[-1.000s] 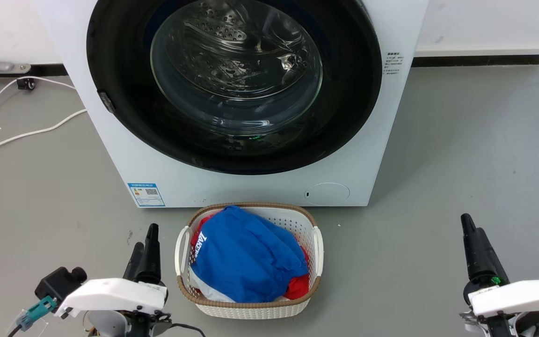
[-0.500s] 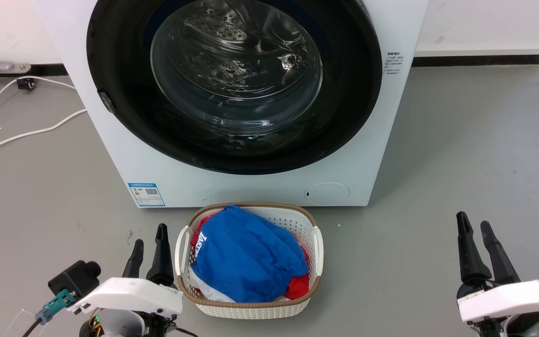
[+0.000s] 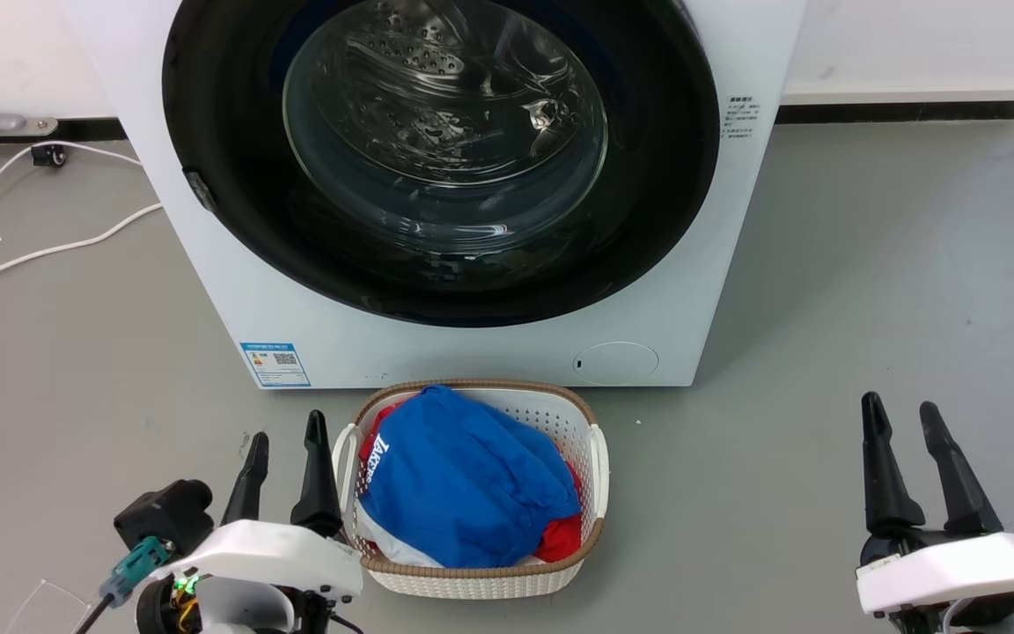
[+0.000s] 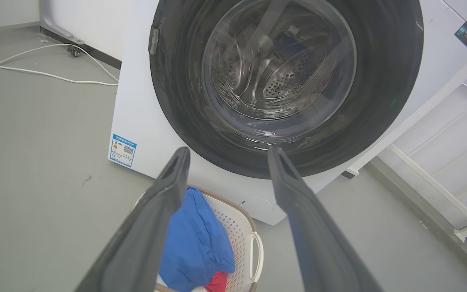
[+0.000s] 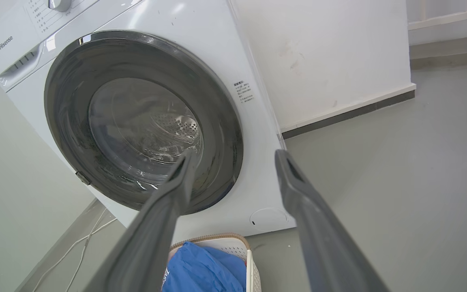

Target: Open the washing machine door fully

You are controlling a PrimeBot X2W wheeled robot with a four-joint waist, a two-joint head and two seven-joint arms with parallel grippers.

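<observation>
Left tool (image 3: pixel 288 425), right tool (image 3: pixel 899 403) spread wide — washing machine door (image 3: pixel 441 158) well ahead.

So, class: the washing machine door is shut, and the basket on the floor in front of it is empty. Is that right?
No: the basket is not empty; it holds blue and red clothes, as the head view shows. The rest stands: the washing machine door is shut.
</observation>
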